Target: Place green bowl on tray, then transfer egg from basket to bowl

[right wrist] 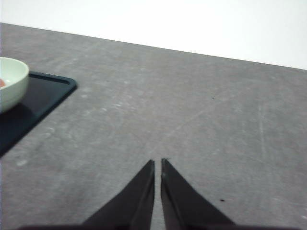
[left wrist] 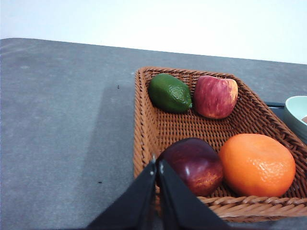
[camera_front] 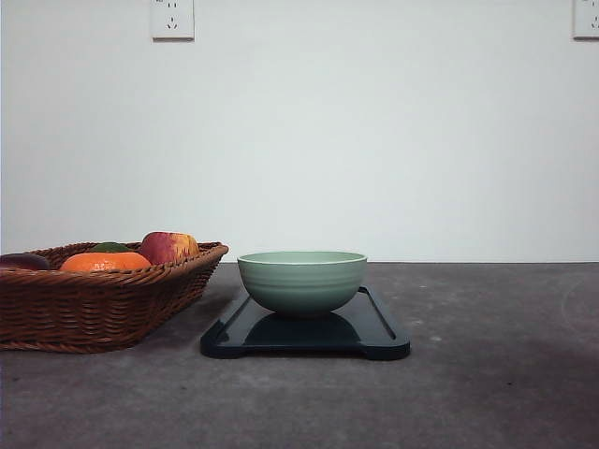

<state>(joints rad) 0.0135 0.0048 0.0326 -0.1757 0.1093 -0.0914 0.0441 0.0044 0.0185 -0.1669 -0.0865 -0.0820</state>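
Front view: green bowl (camera_front: 301, 279) on tray (camera_front: 305, 329) (basket (camera_front: 94, 301) holds fruit).

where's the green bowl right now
In the front view the green bowl sits upright on the dark tray near the table's middle, just right of the wicker basket.

Front camera sits low, nearly level with the bench (camera_front: 487, 374), facing the wall, green bowl (camera_front: 301, 281) on the tray (camera_front: 374, 329) dead centre, basket (camera_front: 94, 299) lower left. Left wrist camera looks down close over the basket (left wrist: 158, 129), bowl rim (left wrist: 298, 111) at right edge. Right wrist camera skims bare bench (right wrist: 192, 105), same bowl (right wrist: 12, 81) and tray (right wrist: 43, 96) at left edge.
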